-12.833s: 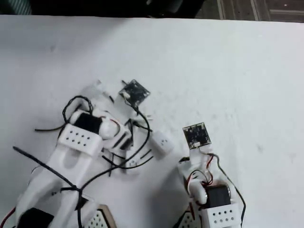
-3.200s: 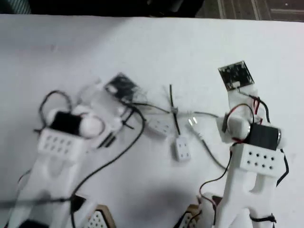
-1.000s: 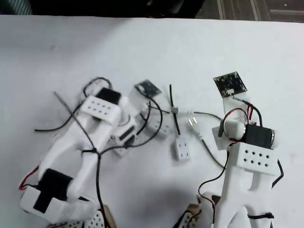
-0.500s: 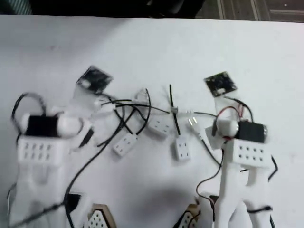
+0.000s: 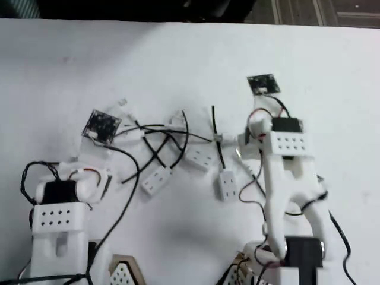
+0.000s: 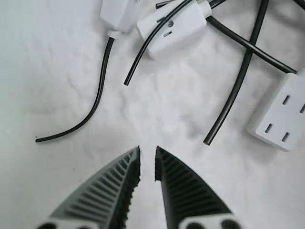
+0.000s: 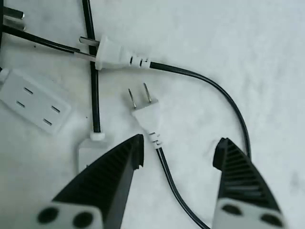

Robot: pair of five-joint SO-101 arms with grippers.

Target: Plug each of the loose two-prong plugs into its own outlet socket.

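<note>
Right wrist view: plug (image 7: 145,113) apparently just beyond spread jaws

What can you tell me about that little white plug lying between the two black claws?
The plug has a small white body that looks like plastic, with two flat bare metal prongs at one end and a ribbed neck at the other. A thin black cord runs on from the neck. It lies flat on the white table, plugged into nothing, with its prongs pointing away from the right gripper. That gripper is open, with one finger on each side of the neck, and is not touching it.
</note>
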